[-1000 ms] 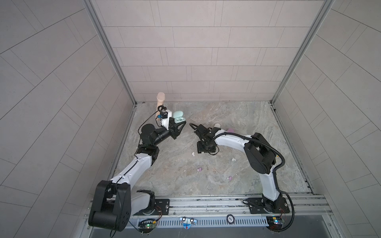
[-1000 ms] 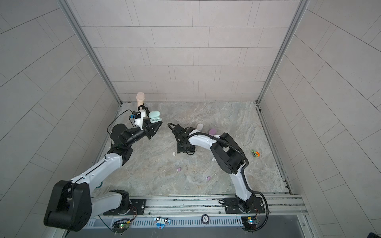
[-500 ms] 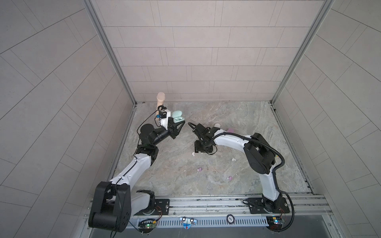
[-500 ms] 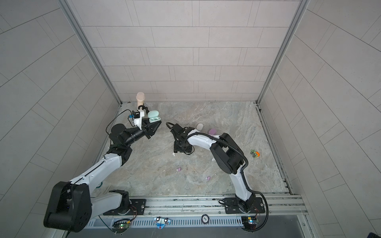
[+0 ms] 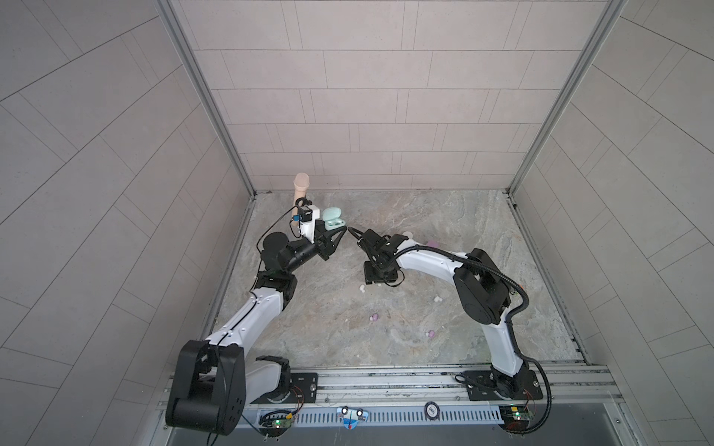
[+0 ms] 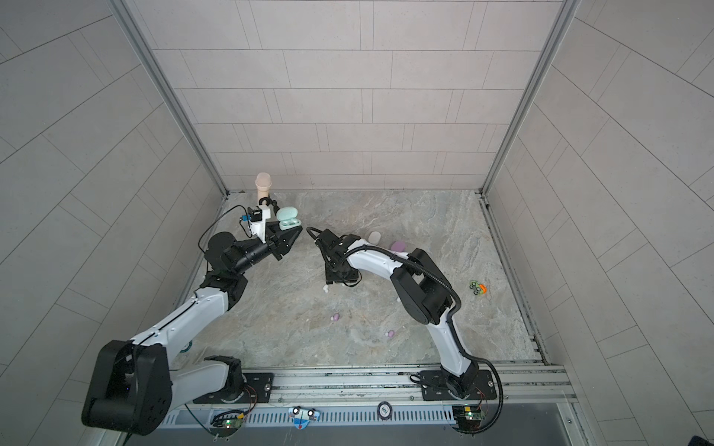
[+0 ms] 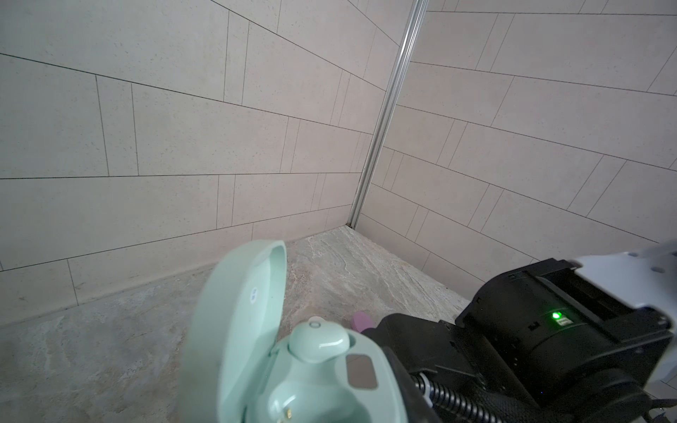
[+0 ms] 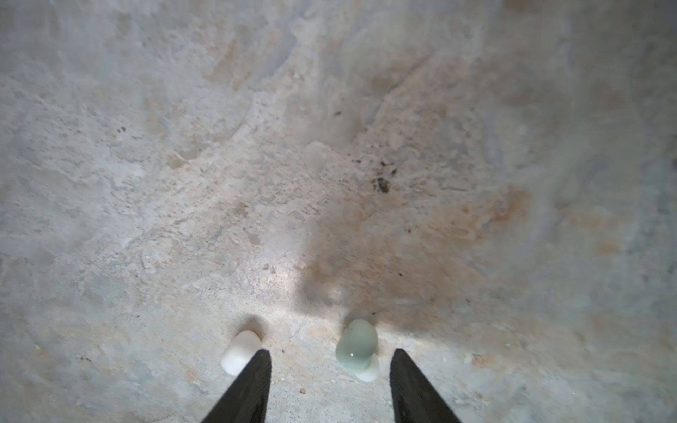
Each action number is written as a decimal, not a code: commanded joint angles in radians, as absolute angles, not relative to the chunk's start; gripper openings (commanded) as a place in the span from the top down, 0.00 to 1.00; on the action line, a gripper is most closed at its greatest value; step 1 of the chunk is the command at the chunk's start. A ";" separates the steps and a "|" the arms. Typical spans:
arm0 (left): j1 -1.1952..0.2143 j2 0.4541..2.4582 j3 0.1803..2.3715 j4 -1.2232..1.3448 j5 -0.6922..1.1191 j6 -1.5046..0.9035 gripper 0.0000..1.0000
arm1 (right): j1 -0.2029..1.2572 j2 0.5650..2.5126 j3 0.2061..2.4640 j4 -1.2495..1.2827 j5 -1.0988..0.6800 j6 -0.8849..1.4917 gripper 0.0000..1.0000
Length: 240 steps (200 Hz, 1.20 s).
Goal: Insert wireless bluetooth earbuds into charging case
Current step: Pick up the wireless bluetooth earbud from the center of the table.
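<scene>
My left gripper (image 5: 334, 231) is shut on the open mint green charging case (image 5: 333, 218) (image 6: 289, 217) and holds it above the table at the back left. In the left wrist view the case (image 7: 311, 388) has one mint earbud (image 7: 318, 338) seated in a socket, and the socket beside it is bare. My right gripper (image 5: 376, 276) (image 8: 329, 353) points down at the table and is open. A mint earbud (image 8: 357, 346) lies between its fingertips (image 8: 262, 366), touching neither. A white earbud (image 8: 240, 351) (image 5: 362, 288) lies just outside one finger.
A white case (image 5: 407, 234) and a lilac case (image 5: 432, 244) lie behind the right arm. Another white earbud (image 5: 437, 299) and two lilac earbuds (image 5: 374, 317) (image 5: 429, 334) lie nearer the front. A beige post (image 5: 301, 185) stands at the back left corner. A small toy (image 6: 477, 287) sits at the right.
The right arm's wrist has edged slightly toward the left arm, with its gripper still pointing down at the table. The left arm and the mint case have kept still.
</scene>
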<state>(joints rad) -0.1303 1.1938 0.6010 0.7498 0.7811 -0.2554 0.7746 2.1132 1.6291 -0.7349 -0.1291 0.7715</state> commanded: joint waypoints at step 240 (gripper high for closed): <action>-0.123 1.183 0.614 0.781 0.797 -0.262 0.98 | 0.793 2.164 1.606 -0.778 -0.028 0.828 0.90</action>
